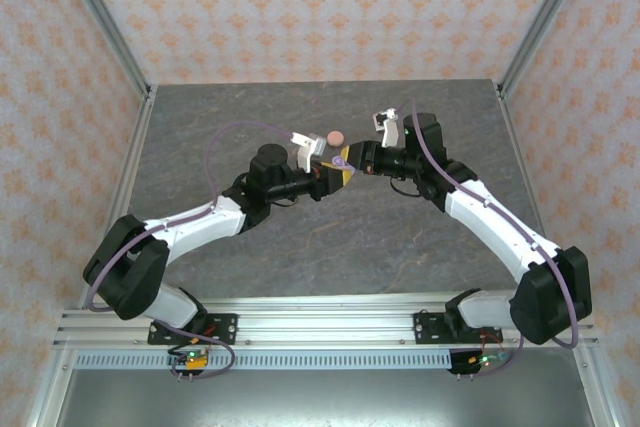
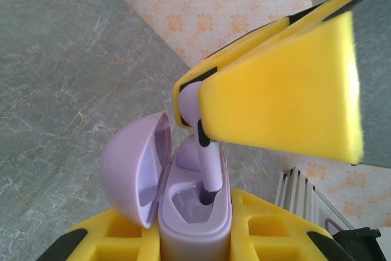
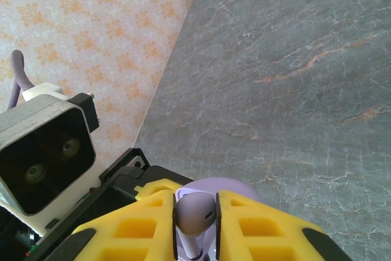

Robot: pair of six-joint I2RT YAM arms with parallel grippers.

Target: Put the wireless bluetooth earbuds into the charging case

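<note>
Item: lavender earbud [image 2: 207,169], stemmed, pinched by its rounded head between the yellow foam pads of the right gripper [image 3: 195,223], whose jaws are pressed in on it. Location: in the air over the middle of the table [image 1: 300,237], directly above the charging case [image 2: 197,224], with the stem tip at or just inside one well of the case. Holder: the case is lavender and clamped at its sides by the left gripper [image 2: 190,239], jaws closed on its body. Its lid [image 2: 131,169] is swung open to one side and clear of the earbud's path. Orientation: the long axis runs from head to stem tip, and in the left wrist view it stands nearly in line with the depth of the case, leaning only slightly. The tip points down into the well and the head points away toward the right gripper's pads. Stage, as judged: insertion under way, with the earbud entered but not seated, since its head sits above the rim. Next move, as judged: a short push straight along the stem's axis with both holds kept steady, any lean corrected so the stem does not bind on the well wall, then a release. Other stock: a round pink case [image 1: 335,137] on the table, just beyond the two grippers.
</note>
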